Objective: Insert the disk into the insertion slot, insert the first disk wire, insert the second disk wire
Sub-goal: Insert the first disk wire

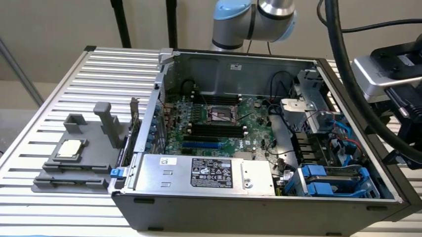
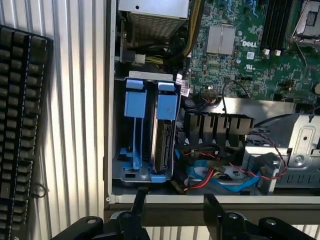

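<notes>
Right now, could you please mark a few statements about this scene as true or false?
1. The hand is open and holds nothing. True.
2. The computer case is closed. False: it is open, and the motherboard shows.
3. A black keyboard lies on the slatted table. True.
4. The insertion slot has red rails. False: they are blue.

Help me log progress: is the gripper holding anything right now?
No, the gripper is open, with nothing between its fingers, beside the computer case.
</notes>
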You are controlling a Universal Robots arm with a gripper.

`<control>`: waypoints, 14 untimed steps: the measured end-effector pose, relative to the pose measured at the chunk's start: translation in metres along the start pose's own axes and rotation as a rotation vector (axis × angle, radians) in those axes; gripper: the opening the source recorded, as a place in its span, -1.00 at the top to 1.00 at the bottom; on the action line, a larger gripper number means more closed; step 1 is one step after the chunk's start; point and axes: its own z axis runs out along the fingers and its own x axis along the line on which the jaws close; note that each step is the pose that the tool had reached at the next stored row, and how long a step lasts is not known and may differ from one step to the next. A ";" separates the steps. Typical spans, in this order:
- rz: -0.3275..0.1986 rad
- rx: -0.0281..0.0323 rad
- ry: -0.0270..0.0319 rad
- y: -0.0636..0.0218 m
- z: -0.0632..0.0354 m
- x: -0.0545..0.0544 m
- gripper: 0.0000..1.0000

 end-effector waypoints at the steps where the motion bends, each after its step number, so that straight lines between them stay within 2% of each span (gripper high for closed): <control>1: -0.001 -0.0028 0.0062 -0.0012 0.0008 0.000 -0.11; 2: -0.003 -0.0064 0.0144 -0.0016 0.0014 -0.001 -0.11; 4: -0.008 -0.0120 0.0360 -0.0019 0.0022 -0.003 0.15; 5: -0.010 -0.0147 0.0446 -0.0018 0.0027 -0.004 0.26; 6: -0.012 -0.0180 0.0518 -0.0019 0.0032 -0.006 0.26; 7: -0.013 -0.0226 0.0576 -0.0019 0.0037 -0.007 0.38; 8: -0.014 -0.0287 0.0622 -0.0020 0.0040 -0.009 0.51; 9: -0.014 -0.0360 0.0658 -0.0019 0.0044 -0.010 0.51; 10: -0.015 -0.0430 0.0685 -0.0018 0.0047 -0.011 0.62; 11: -0.015 -0.0507 0.0708 -0.0018 0.0050 -0.012 0.62; 12: -0.015 -0.0587 0.0727 -0.0018 0.0053 -0.013 0.75; 14: -0.016 -0.0764 0.0757 -0.0017 0.0059 -0.014 0.75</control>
